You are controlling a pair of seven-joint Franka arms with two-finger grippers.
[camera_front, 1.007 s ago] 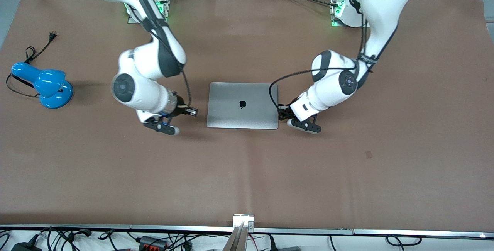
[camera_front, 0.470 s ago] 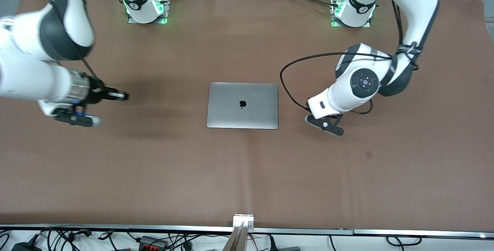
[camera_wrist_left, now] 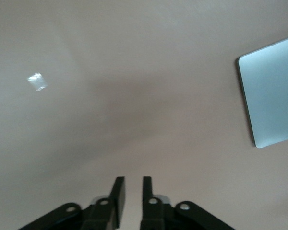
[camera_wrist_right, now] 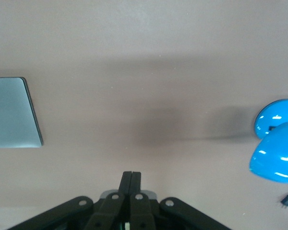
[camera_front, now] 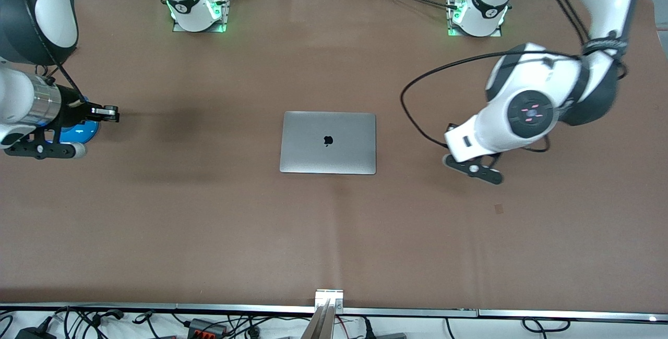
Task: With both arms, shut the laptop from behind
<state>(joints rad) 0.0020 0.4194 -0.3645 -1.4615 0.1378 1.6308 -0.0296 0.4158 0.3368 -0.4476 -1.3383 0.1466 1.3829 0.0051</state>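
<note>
The grey-silver laptop (camera_front: 327, 142) lies flat in the middle of the brown table, lid down and its dark logo facing up. An end of it shows in the left wrist view (camera_wrist_left: 273, 96) and in the right wrist view (camera_wrist_right: 9, 112). My right gripper (camera_front: 110, 114) hangs over the table toward the right arm's end, well clear of the laptop, its fingers (camera_wrist_right: 132, 173) pressed together on nothing. My left gripper (camera_wrist_left: 133, 179) is over bare table toward the left arm's end, its fingers a little apart and empty. In the front view the left arm's white wrist (camera_front: 501, 125) partly hides it.
A blue desk lamp (camera_front: 83, 129) with a black cord sits under the right arm's wrist, also in the right wrist view (camera_wrist_right: 278, 148). Both arm bases (camera_front: 198, 5) (camera_front: 477, 8) stand along the table edge farthest from the front camera. A small mark (camera_front: 499, 208) is on the mat.
Both arms have swung away from the laptop's sides toward their own ends of the table. The left gripper's fingers have parted a little. The laptop has not moved.
</note>
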